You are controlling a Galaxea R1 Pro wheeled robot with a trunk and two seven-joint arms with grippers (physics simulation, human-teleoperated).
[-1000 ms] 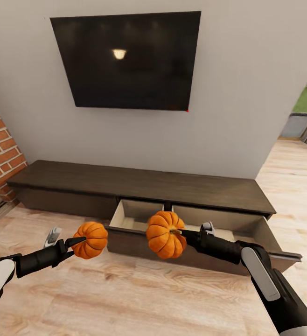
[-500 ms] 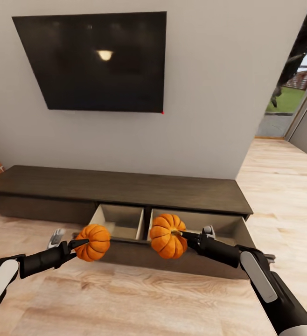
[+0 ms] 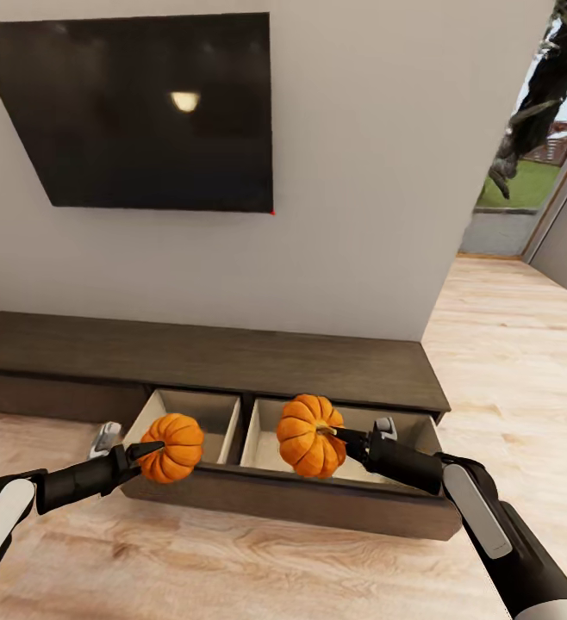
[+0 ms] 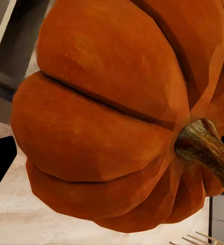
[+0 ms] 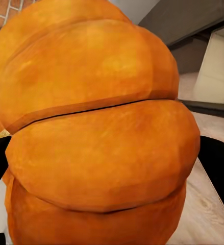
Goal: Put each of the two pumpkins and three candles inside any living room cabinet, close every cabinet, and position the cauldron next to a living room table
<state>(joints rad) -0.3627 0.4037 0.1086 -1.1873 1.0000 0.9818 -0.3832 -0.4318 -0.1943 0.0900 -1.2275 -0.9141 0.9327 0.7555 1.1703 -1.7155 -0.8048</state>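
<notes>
From the head camera I look down on pale wood-plank floor running up to a grey wall with a dark television hung on it at about 11 o'clock. Under it stretches the long, low dark-brown cabinet, its length running 9 to 3 o'clock across the view. One wide front is pulled out toward me, showing two pale beige compartments side by side. At 2 o'clock a doorway opens onto grass and a tree, and the floor lies bare beyond the cabinet's right end.

My left gripper pinches the left pumpkin by its stem side; the fruit lies on its side, stem pointing back toward 8 o'clock along the arm, hanging over the front lip of the left compartment. My right gripper pinches the right pumpkin the same way, stem aimed toward 3 o'clock, over the right compartment. The two pumpkins sit well apart.

In the left wrist camera the left pumpkin looms close, its brown stem running off toward 4 o'clock, with floor and a strip of dark cabinet behind.

In the right wrist camera the right pumpkin crowds the lens, ribs running across; a beige drawer side and dark cabinet top sit at 2 o'clock.
</notes>
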